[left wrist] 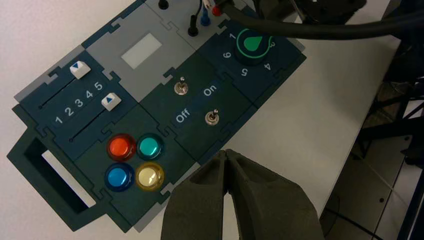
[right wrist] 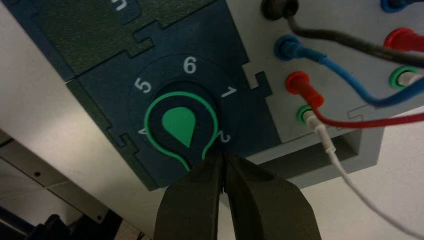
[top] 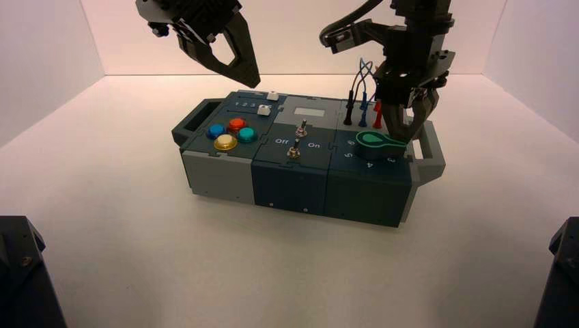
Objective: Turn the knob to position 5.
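A: Where is the knob (right wrist: 180, 125)?
B: On the dark teal block at the box's (top: 225, 179) right end, just in front of the wire jacks. Green teardrop with a light green outline.

A: Dial lettering?
B: White digits in an arc. Right wrist view reads 6, 1 and 2 plainly, and the 5 (right wrist: 143, 85) beside the 6. The digit before the 5 is partly under the knob's outline. The pointed tip faces the gap past the 2, toward the right gripper (right wrist: 222, 162), away from the 5.

A: Right gripper state?
B: Fingers clenched together, tips meeting at the knob's pointed end, grasping nothing. In the high view it stands over the knob's right end.

A: Left gripper (left wrist: 227, 156)?
B: Raised above the box's rear left corner in the high view, away from the knob. Fingers pressed together, empty.

A: Other writing?
B: Left wrist view: "Off" and "On" between two metal toggles (left wrist: 181, 88) on the middle block; 1 2 3 4 5 between two sliders with white caps (left wrist: 80, 69).

A: Rest of the box?
B: Four round buttons (left wrist: 121, 146): red, teal, blue, yellow. Black, blue, red and white wires (right wrist: 330, 65) plugged in behind the knob. Box sits on a white bench (top: 136, 239).
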Controlling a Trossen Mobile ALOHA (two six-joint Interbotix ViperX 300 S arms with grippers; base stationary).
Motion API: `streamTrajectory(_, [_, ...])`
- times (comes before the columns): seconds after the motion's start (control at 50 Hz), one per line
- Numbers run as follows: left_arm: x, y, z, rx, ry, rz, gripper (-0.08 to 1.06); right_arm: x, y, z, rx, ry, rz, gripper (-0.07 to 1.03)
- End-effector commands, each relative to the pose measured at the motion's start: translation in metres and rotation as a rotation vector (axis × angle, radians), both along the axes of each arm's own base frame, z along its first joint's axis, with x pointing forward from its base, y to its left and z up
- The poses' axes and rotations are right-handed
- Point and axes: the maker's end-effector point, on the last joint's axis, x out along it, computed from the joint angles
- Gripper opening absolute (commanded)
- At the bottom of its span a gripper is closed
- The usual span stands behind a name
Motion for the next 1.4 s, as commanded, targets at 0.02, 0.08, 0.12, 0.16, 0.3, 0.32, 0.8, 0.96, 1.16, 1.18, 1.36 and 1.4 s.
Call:
streamTrajectory(0.02, [0.006, -0.007, 0.012, -0.024, -0.029, -0.006, -0.03, -0.001, 0.009, 0.012, 0.034, -0.031, 0.016, -0.02])
streamTrajectory(0.08, [0.007, -0.007, 0.013, -0.025, -0.032, -0.006, -0.03, -0.003, 0.01, 0.013, 0.038, -0.028, 0.018, -0.02])
streamTrajectory(0.12, [0.006, -0.007, 0.013, -0.025, -0.032, -0.008, -0.03, -0.004, 0.01, 0.012, 0.036, -0.024, 0.015, -0.02])
streamTrajectory(0.16, [0.007, -0.007, 0.013, -0.025, -0.032, -0.006, -0.03, -0.006, 0.009, 0.011, 0.034, -0.018, 0.017, -0.02])
streamTrajectory(0.3, [0.006, -0.007, 0.013, -0.024, -0.032, -0.007, -0.03, -0.011, 0.007, 0.009, 0.031, -0.003, 0.01, -0.02])
streamTrajectory(0.32, [0.006, -0.007, 0.013, -0.024, -0.032, -0.007, -0.03, -0.011, 0.007, 0.009, 0.033, -0.002, 0.008, -0.02])
streamTrajectory(0.8, [0.006, -0.007, 0.014, -0.022, -0.036, -0.012, -0.03, -0.022, 0.016, 0.015, 0.066, 0.01, 0.005, -0.02])
streamTrajectory(0.96, [0.006, -0.007, 0.014, -0.023, -0.036, -0.012, -0.03, -0.026, 0.019, 0.014, 0.068, 0.02, 0.012, -0.02])
streamTrajectory(1.16, [0.006, -0.007, 0.014, -0.022, -0.035, -0.011, -0.03, -0.029, 0.024, 0.014, 0.078, 0.027, 0.014, -0.02])
streamTrajectory(1.18, [0.007, -0.007, 0.015, -0.024, -0.037, -0.011, -0.03, -0.029, 0.024, 0.014, 0.079, 0.027, 0.014, -0.02])
streamTrajectory(1.36, [0.006, -0.007, 0.014, -0.021, -0.034, -0.012, -0.03, -0.031, 0.027, 0.013, 0.082, 0.036, 0.012, -0.02])
streamTrajectory(1.4, [0.006, -0.007, 0.014, -0.02, -0.032, -0.012, -0.03, -0.031, 0.028, 0.013, 0.086, 0.037, 0.01, -0.02])
